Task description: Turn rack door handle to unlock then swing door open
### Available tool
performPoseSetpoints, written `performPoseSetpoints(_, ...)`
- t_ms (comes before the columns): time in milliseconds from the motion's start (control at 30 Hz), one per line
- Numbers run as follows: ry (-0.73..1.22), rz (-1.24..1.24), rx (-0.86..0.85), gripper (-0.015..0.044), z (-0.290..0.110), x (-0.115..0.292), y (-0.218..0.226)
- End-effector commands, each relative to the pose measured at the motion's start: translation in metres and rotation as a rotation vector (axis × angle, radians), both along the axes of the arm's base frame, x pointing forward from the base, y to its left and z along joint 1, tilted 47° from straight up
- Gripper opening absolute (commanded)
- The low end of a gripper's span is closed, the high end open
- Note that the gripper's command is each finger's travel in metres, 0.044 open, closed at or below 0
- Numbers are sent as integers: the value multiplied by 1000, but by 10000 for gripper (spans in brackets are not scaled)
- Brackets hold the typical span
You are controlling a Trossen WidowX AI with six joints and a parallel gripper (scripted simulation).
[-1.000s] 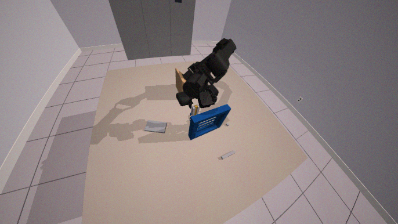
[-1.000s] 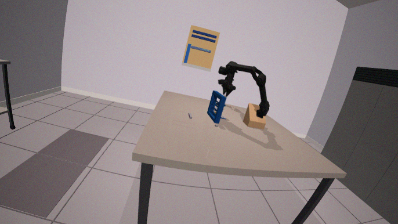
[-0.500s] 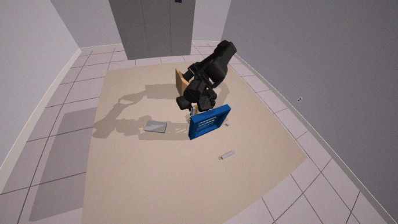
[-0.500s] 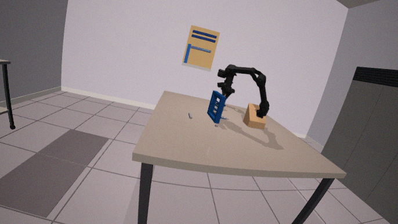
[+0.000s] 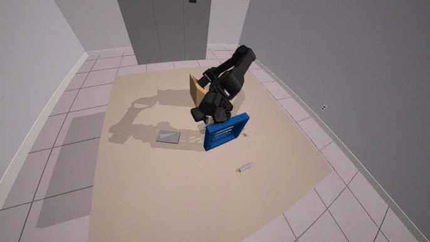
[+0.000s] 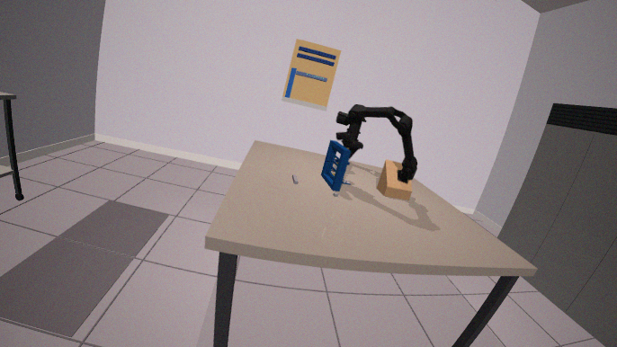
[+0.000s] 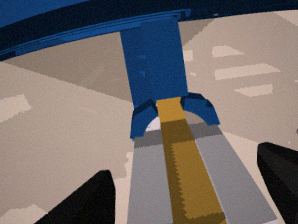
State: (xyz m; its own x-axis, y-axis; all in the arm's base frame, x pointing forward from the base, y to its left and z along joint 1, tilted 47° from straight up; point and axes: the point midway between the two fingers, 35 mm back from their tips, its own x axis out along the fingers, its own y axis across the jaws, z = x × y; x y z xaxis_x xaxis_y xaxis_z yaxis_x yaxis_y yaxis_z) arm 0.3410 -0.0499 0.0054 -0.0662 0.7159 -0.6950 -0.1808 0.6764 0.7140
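The blue rack frame (image 5: 206, 139) (image 6: 345, 167) stands upright on the table, with slots across its middle. No part of the door shows swung out from it. In the wrist view the handle (image 7: 200, 192) is grey with an orange stripe and sits at a blue clip on a blue upright strip; a bit of it shows in the top view (image 5: 209, 120). My gripper (image 7: 186, 168) is open, one dark finger on each side of the handle, with a gap on both sides. In the exterior view the frame partly hides the fingertips.
A tan block (image 5: 195, 91) (image 6: 397, 191) stands near the arm's base. A grey flat plate (image 5: 168, 136) lies on the table beside the frame. A light bar (image 5: 246, 167) (image 6: 295, 179) lies on the frame's other side, and a small pale piece (image 5: 246, 134) (image 6: 335, 194) lies near its foot.
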Motion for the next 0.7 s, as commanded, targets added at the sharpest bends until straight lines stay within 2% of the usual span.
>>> performPoseSetpoints(0, 4, -7, 4, 244, -1, -1, 2)
performPoseSetpoints(167, 4, -7, 4, 113, -1, -1, 2)
performPoseSetpoints(667, 4, -7, 4, 25, -1, -1, 2)
